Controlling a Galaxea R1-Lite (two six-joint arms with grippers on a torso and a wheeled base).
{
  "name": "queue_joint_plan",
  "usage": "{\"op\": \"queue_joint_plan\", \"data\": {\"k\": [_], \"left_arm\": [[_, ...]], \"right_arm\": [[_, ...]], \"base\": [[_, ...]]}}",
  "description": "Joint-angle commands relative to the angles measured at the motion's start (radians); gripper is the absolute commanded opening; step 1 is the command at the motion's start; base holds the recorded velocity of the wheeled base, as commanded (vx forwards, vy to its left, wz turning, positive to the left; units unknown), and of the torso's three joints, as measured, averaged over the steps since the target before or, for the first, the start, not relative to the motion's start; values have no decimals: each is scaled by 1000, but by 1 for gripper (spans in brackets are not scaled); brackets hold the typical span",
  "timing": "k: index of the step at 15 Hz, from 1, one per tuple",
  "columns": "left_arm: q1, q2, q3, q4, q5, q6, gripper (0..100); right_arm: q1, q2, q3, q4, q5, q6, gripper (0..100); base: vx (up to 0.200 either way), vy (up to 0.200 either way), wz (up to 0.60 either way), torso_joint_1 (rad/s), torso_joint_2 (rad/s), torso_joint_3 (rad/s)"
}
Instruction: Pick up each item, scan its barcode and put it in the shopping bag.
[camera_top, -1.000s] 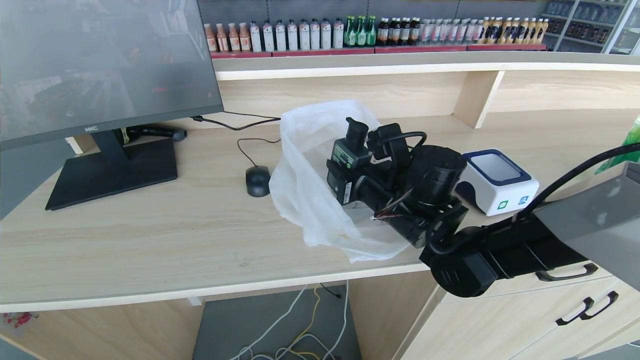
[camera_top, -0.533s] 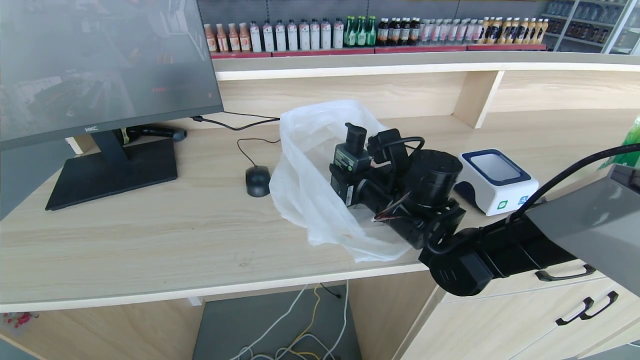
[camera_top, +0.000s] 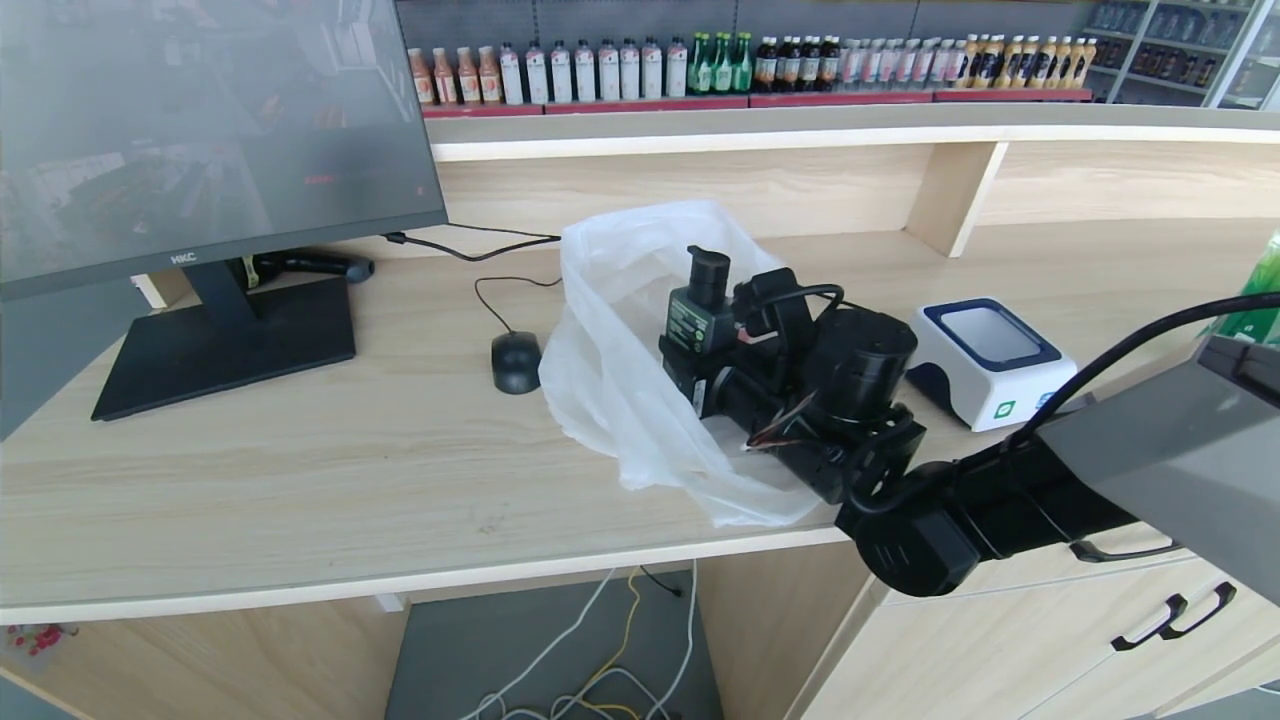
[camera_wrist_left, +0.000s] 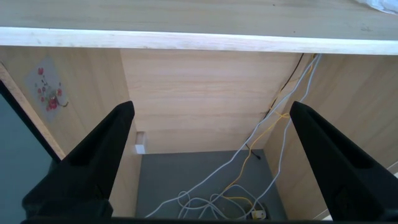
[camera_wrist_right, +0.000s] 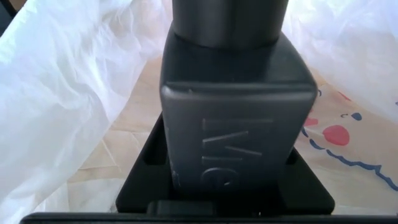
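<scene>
Counter (camera_top: 300, 450) unchanged — right arm (camera_top: 860, 370) (slightly) sinks into bag (camera_top: 610, 350).

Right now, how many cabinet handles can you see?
3. One handle sits higher, partly covered by the right arm; two lie side by side below it. Others may be hidden.

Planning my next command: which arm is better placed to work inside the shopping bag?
Right. The right end effector sits inside the open shopping bag; the left end effector hangs in front of the counter edge, facing cables.

Right arm (camera_top: 900, 490) extended forward; left gripper (camera_wrist_left: 211, 109) hangs with fingers (camera_wrist_left: 93, 168) spread wide apart
</scene>
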Motion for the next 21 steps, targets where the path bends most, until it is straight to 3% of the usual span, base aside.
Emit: {"op": "queue_joint_plan", "data": {"k": [1,5,6,16,21], "left_arm": [[0,0,0,0,0,0,100],[0,0,0,0,0,0,100],[0,0,0,0,0,0,100],[0,0,0,0,0,0,100],[0,0,0,0,0,0,100]], "right_arm": [[0,5,1,0,0,0,0],[-1,2,1,2,1,0,0],[0,2,3,2,1,3,100],[23,-145,115,-40,1,-2,100],[38,-254,306,-235,-6,-11,100]], "base": [[0,0,0,0,0,0],[0,0,0,0,0,0],[0,0,0,0,0,0],[0,0,0,0,0,0],[0,0,0,0,0,0]]}}
